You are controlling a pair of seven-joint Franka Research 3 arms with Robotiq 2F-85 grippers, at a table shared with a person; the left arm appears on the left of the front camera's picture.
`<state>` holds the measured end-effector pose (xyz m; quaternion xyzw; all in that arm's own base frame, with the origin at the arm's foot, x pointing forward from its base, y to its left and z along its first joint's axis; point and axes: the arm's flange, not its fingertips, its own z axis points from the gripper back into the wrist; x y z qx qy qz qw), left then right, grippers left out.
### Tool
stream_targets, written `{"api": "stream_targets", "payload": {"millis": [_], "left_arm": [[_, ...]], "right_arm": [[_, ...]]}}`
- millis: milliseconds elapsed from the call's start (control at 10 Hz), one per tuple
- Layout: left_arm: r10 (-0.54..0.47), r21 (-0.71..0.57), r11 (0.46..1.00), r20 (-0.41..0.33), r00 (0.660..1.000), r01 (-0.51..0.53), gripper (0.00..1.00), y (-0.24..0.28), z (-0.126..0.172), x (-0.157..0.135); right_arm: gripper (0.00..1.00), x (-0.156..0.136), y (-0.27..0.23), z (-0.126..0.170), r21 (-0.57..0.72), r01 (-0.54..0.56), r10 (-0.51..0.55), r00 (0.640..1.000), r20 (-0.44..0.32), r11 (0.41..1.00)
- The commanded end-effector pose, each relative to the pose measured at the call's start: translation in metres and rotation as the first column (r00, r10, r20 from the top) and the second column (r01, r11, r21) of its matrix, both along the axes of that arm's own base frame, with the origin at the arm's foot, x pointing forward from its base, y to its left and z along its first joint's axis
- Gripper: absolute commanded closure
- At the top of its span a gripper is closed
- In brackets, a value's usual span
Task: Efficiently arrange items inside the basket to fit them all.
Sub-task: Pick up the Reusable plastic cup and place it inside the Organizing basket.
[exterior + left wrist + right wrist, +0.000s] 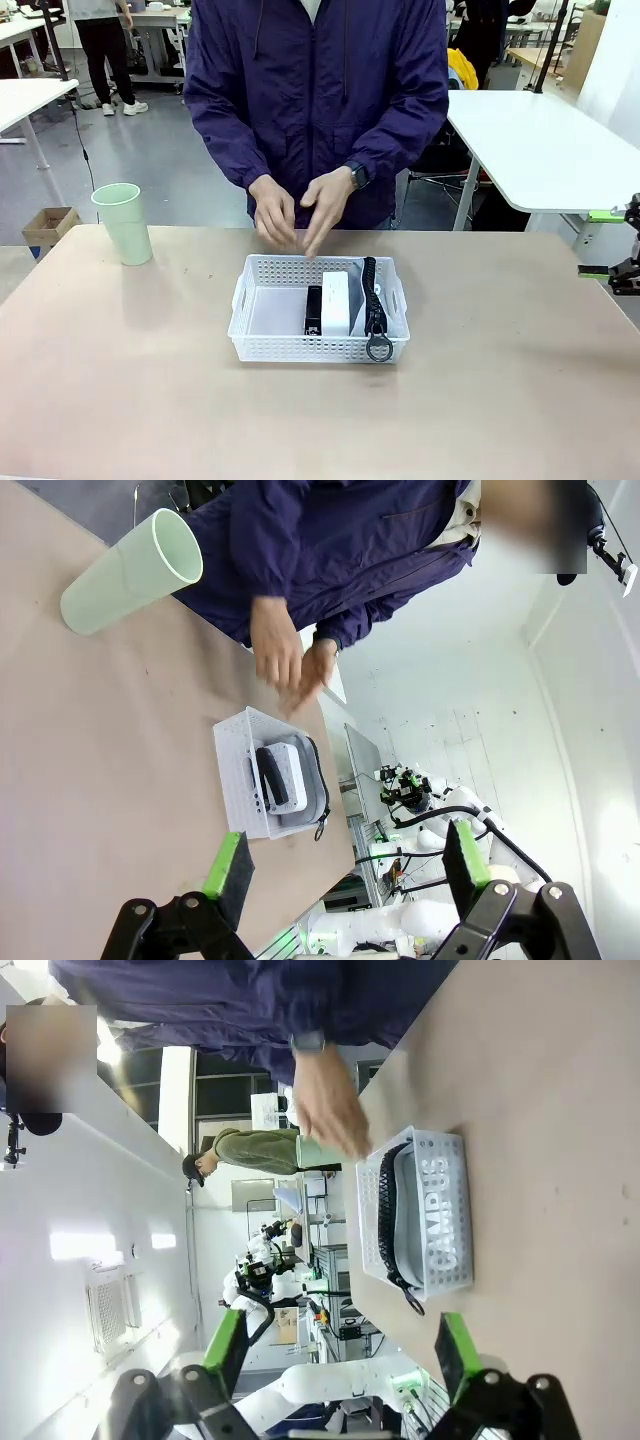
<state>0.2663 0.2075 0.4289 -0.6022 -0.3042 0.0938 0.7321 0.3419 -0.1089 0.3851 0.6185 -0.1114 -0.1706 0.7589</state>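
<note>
Here, front view, basket: the white lattice basket (300, 348) sits in the middle of the table (120, 390), long side toward the camera.
Front view, contents: the black stapler (313, 310) lies just beside the small white box (335, 303). The grey pouch (372, 290) stands on edge along the right wall, its ring (379, 348) at the near rim. The left part of the basket floor is bare.
Front view, cup: the pale green cup (122, 223) stands upright on the table at far left, well apart from the basket.
Front view, person: the person's hands (325, 205) are close together just above the basket's far rim.
Front view, right gripper: the right gripper (603, 243) is at the right edge, well away from the basket, jaws spread and holding nothing.
Left wrist view, left gripper: the left gripper (347, 865) has its jaws wide apart and empty. The basket and cup lie far ahead of it.
Right wrist view, pouch: the "CAMPUS" print shows through the lattice wall. This claw gapes wide, with nothing between its pads.
Risk, judged: only the cup remains outside. Pinched too hard, it may buckle or tip. Lowered carelessly, it could knock the pouch flat over the free space. An arm reaching in may also meet the hands.
</note>
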Motion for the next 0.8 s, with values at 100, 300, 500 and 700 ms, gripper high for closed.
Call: {"api": "stream_targets", "payload": {"millis": [100, 300, 500, 700], "left_arm": [[0.001, -0.008, 1.0, 0.029, 1.0, -0.001, 0.0, -0.002, 0.001, 0.0], [-0.109, 0.075, 0.992, 0.05, 0.993, 0.105, 0.0, -0.011, 0.006, 0.001], [-0.289, 0.14, 0.952, 0.125, 0.949, 0.271, 0.0, -0.035, 0.024, 0.025], [-0.351, 0.194, 0.928, 0.165, 0.922, 0.318, 0.0, -0.061, 0.043, 0.062]], "right_arm": [[0.0, -0.001, 0.0, 0.006, 0.009, 0.003, -0.003, 1.0, -0.008, 1.0], [0.0, -0.001, 0.0, 0.006, 0.009, 0.003, -0.003, 1.0, -0.008, 1.0], [0.0, -0.001, 0.0, 0.006, 0.009, 0.003, -0.003, 1.0, -0.008, 1.0], [0.0, -0.001, 0.0, 0.006, 0.009, 0.003, -0.003, 1.0, -0.008, 1.0]]}}
